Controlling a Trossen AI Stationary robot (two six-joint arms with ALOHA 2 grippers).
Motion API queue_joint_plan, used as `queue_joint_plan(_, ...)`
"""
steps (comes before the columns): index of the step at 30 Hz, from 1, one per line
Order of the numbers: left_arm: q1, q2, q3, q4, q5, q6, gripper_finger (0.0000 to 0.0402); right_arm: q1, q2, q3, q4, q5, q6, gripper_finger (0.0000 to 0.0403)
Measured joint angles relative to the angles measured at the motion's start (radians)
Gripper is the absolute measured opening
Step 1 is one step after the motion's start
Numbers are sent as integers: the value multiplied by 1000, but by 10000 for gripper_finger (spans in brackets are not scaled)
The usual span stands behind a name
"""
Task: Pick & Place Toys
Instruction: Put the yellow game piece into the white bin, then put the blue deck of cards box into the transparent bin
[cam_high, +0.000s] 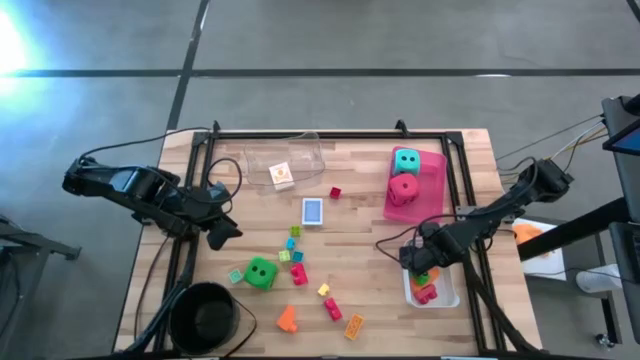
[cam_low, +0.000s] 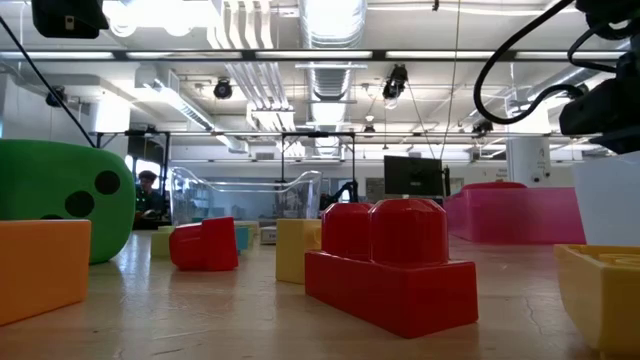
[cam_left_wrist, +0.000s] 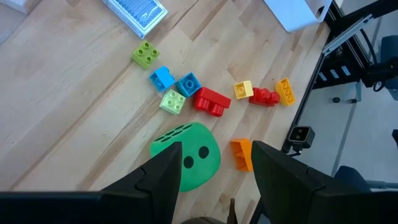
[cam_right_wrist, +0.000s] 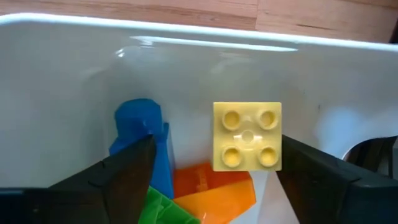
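Note:
My right gripper (cam_high: 422, 262) hangs over the white tray (cam_high: 452, 292) at the table's right side, pointing down, open. Between its fingers in the right wrist view sits a pale yellow brick (cam_right_wrist: 247, 137), studs up, above blue (cam_right_wrist: 140, 146), orange (cam_right_wrist: 214, 190) and green bricks in the tray (cam_right_wrist: 186, 62). My left gripper (cam_left_wrist: 214, 165) waits open and holding nothing above the green die (cam_left_wrist: 186, 155) at the table's left. Loose bricks (cam_high: 297, 258) and the blue card box (cam_high: 313, 211) lie mid-table. My right gripper stands open around the pale yellow brick. One finger (cam_right_wrist: 311, 177) is right beside the brick's edge (cam_right_wrist: 277, 140), and I cannot tell whether it touches. The other finger (cam_right_wrist: 127, 177) is clear of it.
The pink tray (cam_high: 435, 195) at the far right holds a teal die (cam_high: 406, 160) and a red die (cam_high: 404, 188). A clear tray (cam_high: 310, 155) stands at the far middle, a black bowl (cam_high: 205, 315) at the near left. Red, yellow and orange bricks (cam_high: 332, 308) lie near the front edge.

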Motion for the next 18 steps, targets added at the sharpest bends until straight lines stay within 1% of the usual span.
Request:
queue_joint_plan(5,0,0,0,0,0,1,197,0,-8,5,-3,0,16,334)
queue_joint_plan(18,0,0,0,0,0,3,197,0,-8,78,-83,4,-17,336)
